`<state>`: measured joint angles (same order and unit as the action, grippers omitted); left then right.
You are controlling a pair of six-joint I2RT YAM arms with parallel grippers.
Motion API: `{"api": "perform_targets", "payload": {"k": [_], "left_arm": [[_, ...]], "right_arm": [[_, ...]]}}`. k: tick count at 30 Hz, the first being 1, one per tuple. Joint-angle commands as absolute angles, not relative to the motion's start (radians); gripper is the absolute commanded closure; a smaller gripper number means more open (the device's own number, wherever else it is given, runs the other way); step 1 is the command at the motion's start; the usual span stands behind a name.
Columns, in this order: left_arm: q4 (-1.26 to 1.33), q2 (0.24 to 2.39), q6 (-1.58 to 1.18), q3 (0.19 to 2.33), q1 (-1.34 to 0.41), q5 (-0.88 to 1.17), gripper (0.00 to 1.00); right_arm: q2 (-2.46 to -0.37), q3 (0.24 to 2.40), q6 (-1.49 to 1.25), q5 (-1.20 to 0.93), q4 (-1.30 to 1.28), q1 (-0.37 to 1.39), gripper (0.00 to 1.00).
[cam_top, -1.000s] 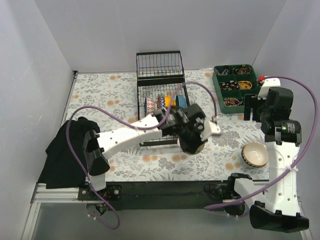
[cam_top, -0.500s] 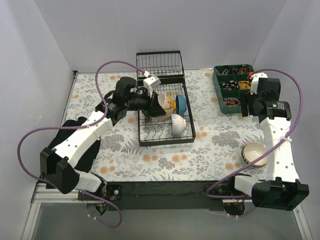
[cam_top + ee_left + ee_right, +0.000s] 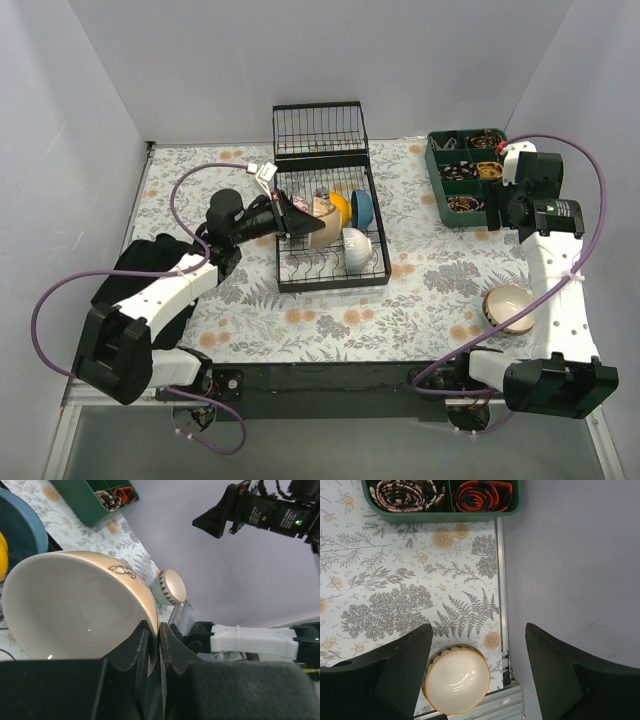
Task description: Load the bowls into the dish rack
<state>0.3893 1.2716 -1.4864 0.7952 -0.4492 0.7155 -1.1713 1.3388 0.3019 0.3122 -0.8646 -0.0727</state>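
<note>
My left gripper [image 3: 290, 215] is shut on the rim of a cream bowl [image 3: 320, 224] and holds it tilted over the left part of the black wire dish rack [image 3: 283, 270]. In the left wrist view the rim sits pinched between the fingers of that gripper [image 3: 159, 635], with the bowl [image 3: 75, 605] open toward the camera. In the rack stand a yellow-orange bowl [image 3: 342, 206], a blue bowl [image 3: 364, 207] and a white bowl [image 3: 358, 248]. A striped bowl [image 3: 508, 308] sits on the table at the right. My right gripper [image 3: 477, 665] is open, high up behind the striped bowl [image 3: 456, 680].
A green compartment tray [image 3: 437, 190] with small items stands at the back right, also in the right wrist view [image 3: 440, 516]. A black cloth [image 3: 125, 300] lies at the left edge. The rack's hinged grid end [image 3: 318, 130] stands at the back. The wall is close on the right.
My left arm has carried the cream bowl from the table's middle to the rack's left side and has risen slightly. The right arm lowered slightly, then stayed almost still.
</note>
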Motion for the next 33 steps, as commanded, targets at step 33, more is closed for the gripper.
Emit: {"api": "perform_targets", "payload": {"k": [33], "left_arm": [[1.060, 1.575, -1.879, 0.594, -0.416, 0.770, 1.00]], "right_arm": [[-1.170, 1.310, 0.350, 0.341, -0.859, -0.078, 0.19]]}}
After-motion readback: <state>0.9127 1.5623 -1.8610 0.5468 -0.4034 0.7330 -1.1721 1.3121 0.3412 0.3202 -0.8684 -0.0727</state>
